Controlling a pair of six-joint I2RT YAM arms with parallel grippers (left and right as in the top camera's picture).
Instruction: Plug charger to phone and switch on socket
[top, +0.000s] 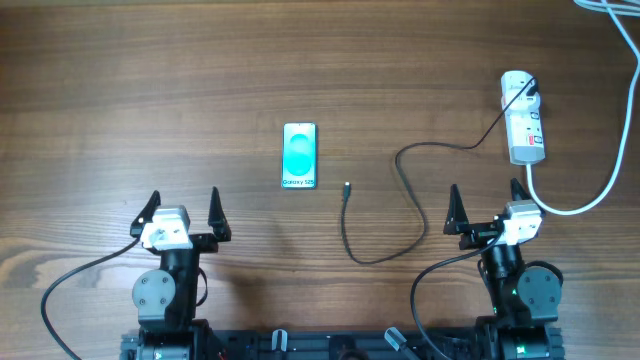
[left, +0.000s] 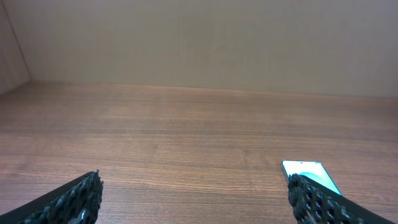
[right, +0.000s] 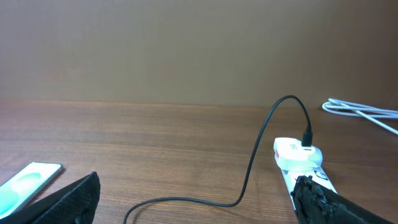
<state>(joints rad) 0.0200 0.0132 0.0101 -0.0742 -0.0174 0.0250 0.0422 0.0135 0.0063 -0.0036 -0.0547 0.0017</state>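
The phone (top: 299, 155) lies flat mid-table, turquoise screen up, "Galaxy" text at its near edge. It shows at the lower right of the left wrist view (left: 305, 170) and lower left of the right wrist view (right: 25, 182). The charger cable (top: 400, 190) curls from its connector tip (top: 347, 186), right of the phone, to the socket (top: 523, 118) at the far right, where its black plug sits (right: 307, 138). The socket also shows in the right wrist view (right: 298, 155). My left gripper (top: 182, 210) is open and empty, near the front. My right gripper (top: 487, 207) is open and empty, just in front of the socket.
The socket's thick white lead (top: 600, 195) loops off the right edge and returns at the far right corner (right: 360, 111). A plain wall stands behind the table. Both arm bases sit at the front edge.
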